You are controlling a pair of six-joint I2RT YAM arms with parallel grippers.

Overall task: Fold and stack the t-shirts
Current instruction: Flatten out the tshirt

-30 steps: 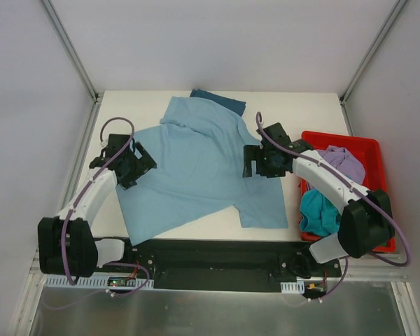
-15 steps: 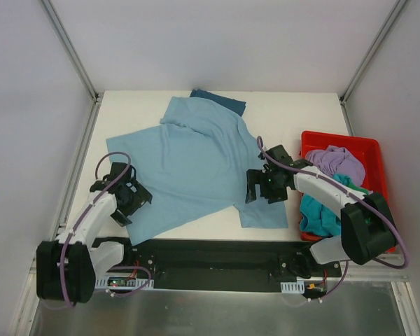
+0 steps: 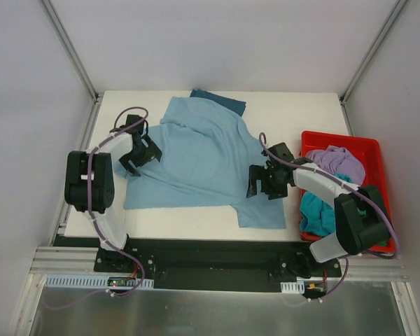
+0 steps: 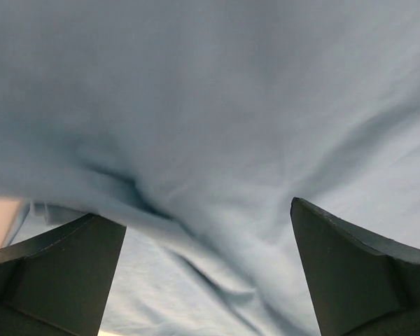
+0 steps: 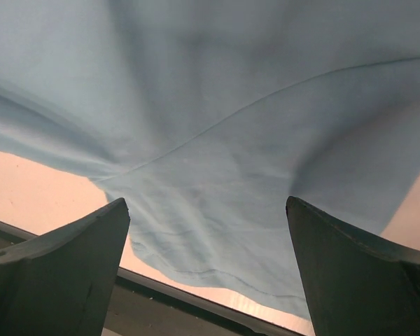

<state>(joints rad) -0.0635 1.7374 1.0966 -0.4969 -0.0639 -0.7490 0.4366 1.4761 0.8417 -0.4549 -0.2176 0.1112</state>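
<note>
A light sky-blue t-shirt lies spread and wrinkled over the middle of the white table. A dark teal-blue t-shirt pokes out behind its far edge. My left gripper hangs open over the sky-blue shirt's left edge. In the left wrist view, cloth fills the frame between the spread fingers of the left gripper. My right gripper is open above the shirt's near right part. In the right wrist view the right gripper straddles the hem, holding nothing.
A red plastic bin stands at the right table edge, with a lilac t-shirt and a turquoise t-shirt heaped in it. The black front rail runs along the near edge. White walls enclose the table.
My left arm has swung from the near left corner back to the shirt's left edge. The shirt's near left corner now lies further back. The right gripper moved down and a little sideways.
</note>
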